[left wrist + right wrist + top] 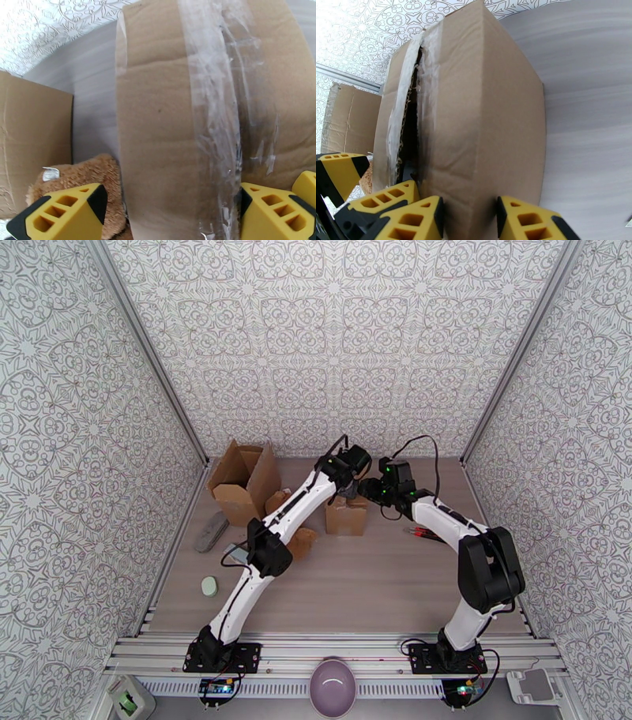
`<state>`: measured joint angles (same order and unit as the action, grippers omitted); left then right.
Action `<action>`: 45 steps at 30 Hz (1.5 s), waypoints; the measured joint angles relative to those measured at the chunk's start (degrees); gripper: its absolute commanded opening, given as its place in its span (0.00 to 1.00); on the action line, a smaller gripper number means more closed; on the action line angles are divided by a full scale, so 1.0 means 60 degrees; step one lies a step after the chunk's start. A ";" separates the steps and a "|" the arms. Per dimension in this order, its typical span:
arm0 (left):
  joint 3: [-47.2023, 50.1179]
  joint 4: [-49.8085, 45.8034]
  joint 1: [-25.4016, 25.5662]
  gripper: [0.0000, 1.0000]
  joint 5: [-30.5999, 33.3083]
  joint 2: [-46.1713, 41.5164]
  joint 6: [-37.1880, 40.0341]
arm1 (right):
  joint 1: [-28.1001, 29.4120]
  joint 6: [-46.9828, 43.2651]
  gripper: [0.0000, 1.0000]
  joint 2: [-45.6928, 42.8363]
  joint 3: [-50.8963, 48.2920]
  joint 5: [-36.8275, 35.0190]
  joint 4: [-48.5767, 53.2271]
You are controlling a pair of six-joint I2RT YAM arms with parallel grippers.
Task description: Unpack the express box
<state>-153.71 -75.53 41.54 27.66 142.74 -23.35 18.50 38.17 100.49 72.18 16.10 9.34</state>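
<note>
At 12 o'clock from the middle of the table [379, 587], the box [345, 518] is being straddled by both grippers. The left gripper [170, 215] is being held released, jaws wide over the tape [213, 118]. The right gripper [472, 219] is being set astride a long edge of the box; whether cardboard is being pinched cannot be told. The seam [409, 130] is being shown split, a dark gap visible, yet the flap [450, 118] is not yet being raised, so the contents are judged to be inside. At 10 o'clock of the box a second box [246, 477] is being left open; at 8 o'clock a bear [83, 177] is being left out. Spreading the flaps and lifting out the contents are judged outstanding.
</note>
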 measured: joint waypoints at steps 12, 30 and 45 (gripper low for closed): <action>-0.0011 -0.0022 -0.0033 0.52 0.0375 0.0015 -0.0040 | 0.0157 -0.0033 0.39 0.0149 0.0168 -0.0015 -0.0051; 0.1082 -0.0102 -0.1410 0.12 0.0000 -0.1665 0.0441 | 0.0321 -0.0612 0.38 0.0608 0.1180 -0.0375 0.0739; 0.2932 0.0627 -0.2885 0.00 -0.2674 -0.3034 0.0732 | 0.0372 -0.1694 0.59 0.1056 0.3880 -0.2051 0.3570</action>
<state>-136.11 -71.77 24.23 11.62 124.53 -18.96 20.73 28.01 106.83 95.46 3.79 30.76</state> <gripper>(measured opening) 0.093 0.563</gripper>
